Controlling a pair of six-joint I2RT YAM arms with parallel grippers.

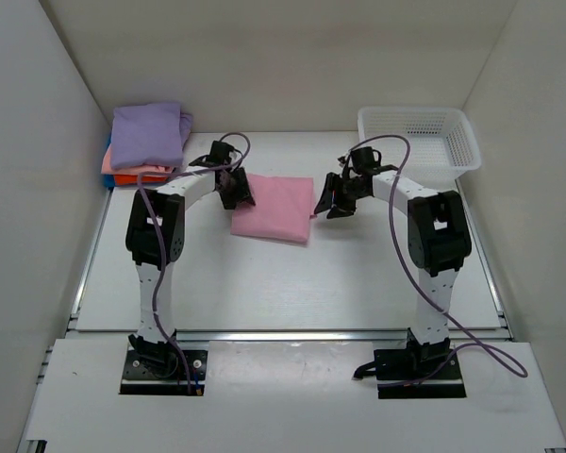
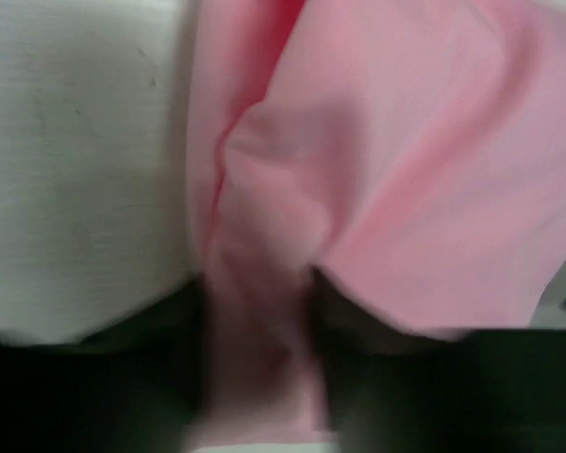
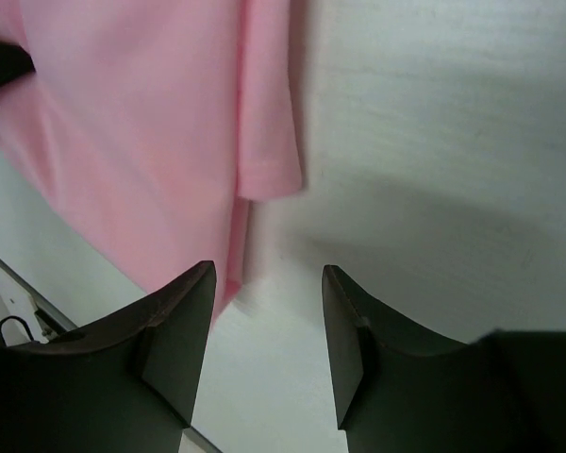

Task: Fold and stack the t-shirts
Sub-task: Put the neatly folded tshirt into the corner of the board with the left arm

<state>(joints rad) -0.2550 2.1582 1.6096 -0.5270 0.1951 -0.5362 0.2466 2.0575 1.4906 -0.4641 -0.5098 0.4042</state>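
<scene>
A folded light pink t-shirt [image 1: 274,209] lies flat in the middle of the table. My left gripper [image 1: 236,192] is down at its left edge. In the blurred left wrist view its dark fingers stand apart, and a raised ridge of the pink t-shirt [image 2: 406,142] fills the gap of the left gripper [image 2: 259,377]. My right gripper [image 1: 335,203] hovers at the shirt's right edge. It is open [image 3: 264,359] over bare table, with the pink t-shirt [image 3: 123,113] just to its left. A lavender t-shirt [image 1: 149,132] tops a folded stack over salmon [image 1: 108,162] and orange [image 1: 132,178] ones.
A white mesh basket [image 1: 453,160] stands at the back right, just behind the right arm. The shirt stack sits in the back left corner against the white wall [image 1: 38,189]. The white tabletop [image 1: 292,283] runs between the arms toward the near edge.
</scene>
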